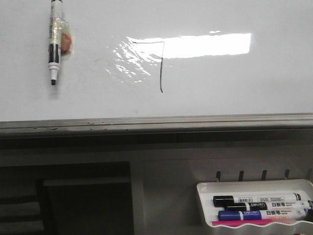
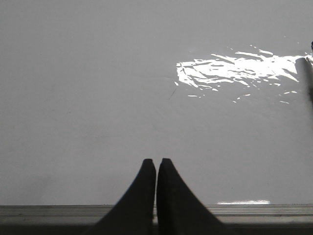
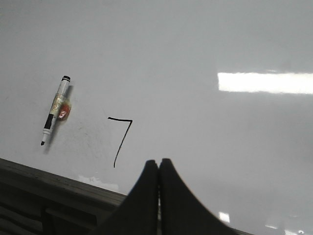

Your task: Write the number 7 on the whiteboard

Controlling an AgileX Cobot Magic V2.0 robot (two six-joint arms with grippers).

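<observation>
A thin black number 7 (image 1: 160, 63) is drawn on the glossy whiteboard (image 1: 234, 83), partly inside the light glare. The right wrist view shows the same 7 (image 3: 121, 139) and the whiteboard (image 3: 205, 127) behind my right gripper (image 3: 159, 161), which is shut and empty, off the board. A black-tipped marker (image 1: 55, 41) with tape around it lies on the board left of the 7; it shows as the marker (image 3: 55, 110) in the right wrist view. My left gripper (image 2: 156, 160) is shut and empty over bare whiteboard (image 2: 98, 98). Neither gripper appears in the front view.
The board's grey metal edge strip (image 1: 156, 121) runs along its near side. Below at the right, a white tray (image 1: 205, 196) holds several markers (image 1: 259, 208). A dark opening (image 1: 73, 200) lies below left.
</observation>
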